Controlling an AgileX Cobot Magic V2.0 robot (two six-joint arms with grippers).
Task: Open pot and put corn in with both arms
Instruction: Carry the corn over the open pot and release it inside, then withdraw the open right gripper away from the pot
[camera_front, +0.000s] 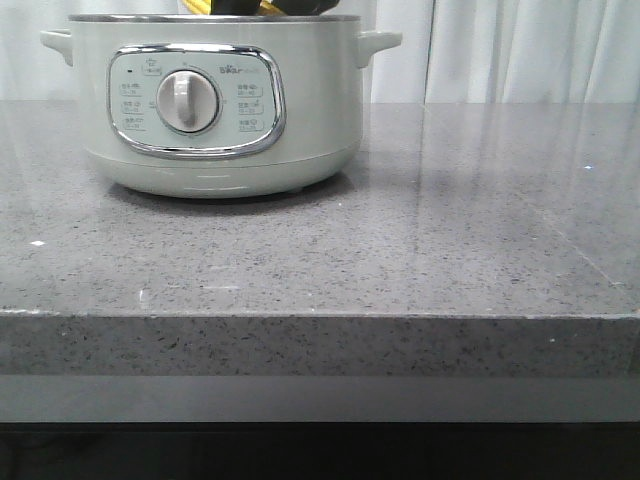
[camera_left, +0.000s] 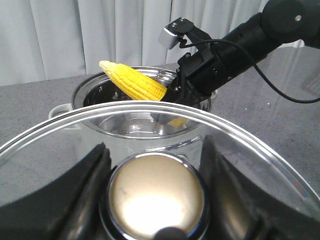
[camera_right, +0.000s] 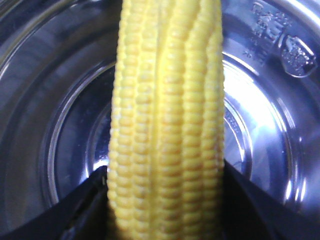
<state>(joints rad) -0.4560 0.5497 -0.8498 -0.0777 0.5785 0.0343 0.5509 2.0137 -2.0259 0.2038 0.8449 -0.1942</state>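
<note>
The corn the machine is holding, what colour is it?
Bright yellow, with neat rows of kernels; the corn shows best in the right wrist view.

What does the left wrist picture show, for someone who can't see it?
The right hand holds a yellow corn cob slanted over the open pot, tip pointing up and away from the hand. In the foreground, the left hand grips the shiny knob of the glass lid, held off the pot.

Pot (camera_front: 215, 110) on grey stone counter (camera_front: 400, 260)
</note>
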